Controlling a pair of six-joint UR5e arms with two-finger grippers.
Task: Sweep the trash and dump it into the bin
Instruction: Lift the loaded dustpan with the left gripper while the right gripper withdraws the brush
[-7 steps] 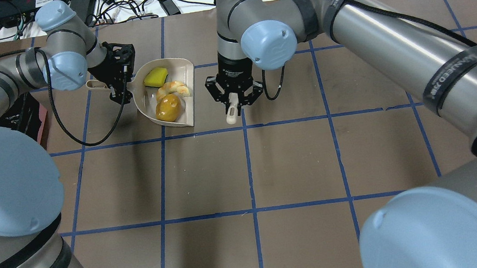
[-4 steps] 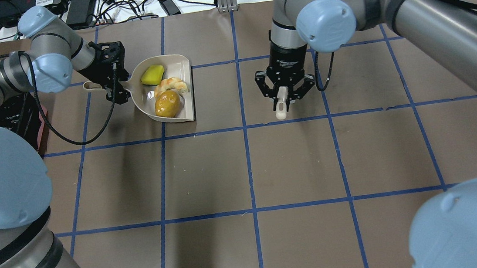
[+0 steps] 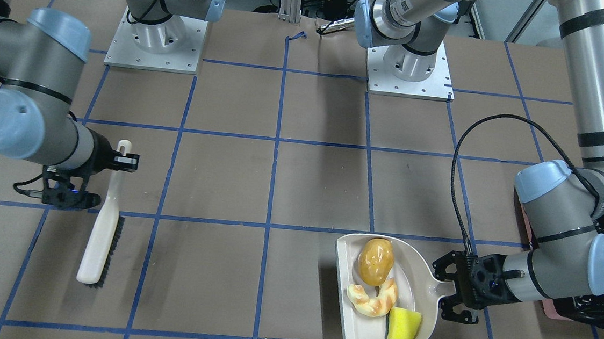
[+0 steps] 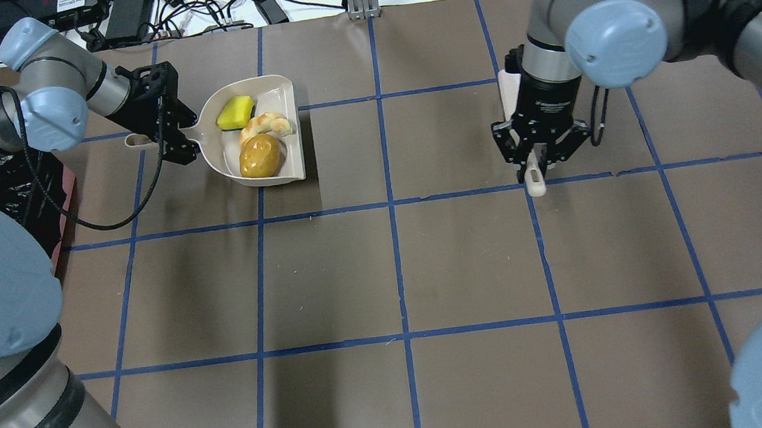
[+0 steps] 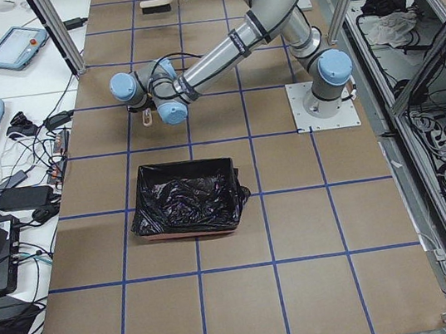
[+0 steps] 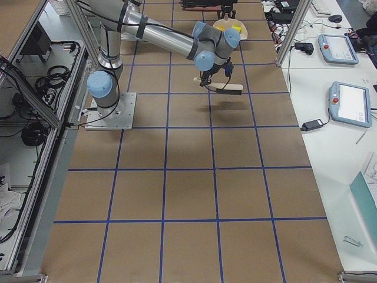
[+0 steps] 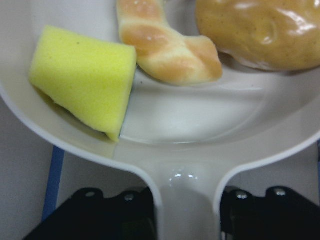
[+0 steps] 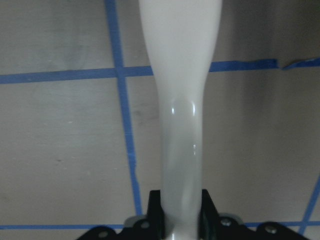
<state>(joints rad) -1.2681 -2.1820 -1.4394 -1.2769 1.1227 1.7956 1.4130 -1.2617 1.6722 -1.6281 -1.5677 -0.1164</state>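
Observation:
My left gripper (image 4: 167,133) is shut on the handle of the beige dustpan (image 4: 282,97). The trash lies in the pan: a golden-brown potato-like lump (image 4: 259,157), a tan croissant piece (image 4: 265,123) and a yellow sponge wedge (image 4: 235,112). The left wrist view shows the sponge (image 7: 82,77), croissant (image 7: 165,47) and lump (image 7: 260,30) above the pan handle (image 7: 187,200). The pink bin (image 4: 64,209) with its black bag (image 5: 206,163) stands to the left of the pan, half hidden under my left arm. My right gripper (image 4: 535,161) is shut on the white brush handle (image 8: 182,125), far right of the pan.
The brush (image 3: 103,229) hangs from my right gripper with its dark bristles low over the brown paper table with blue tape lines (image 4: 393,269). Cables and power bricks (image 4: 145,13) lie beyond the far table edge. Operator tablets (image 6: 339,47) sit on a side bench.
My right arm has carried the brush well to the right, away from the dustpan. My left gripper has kept the dustpan with the trash almost in place.

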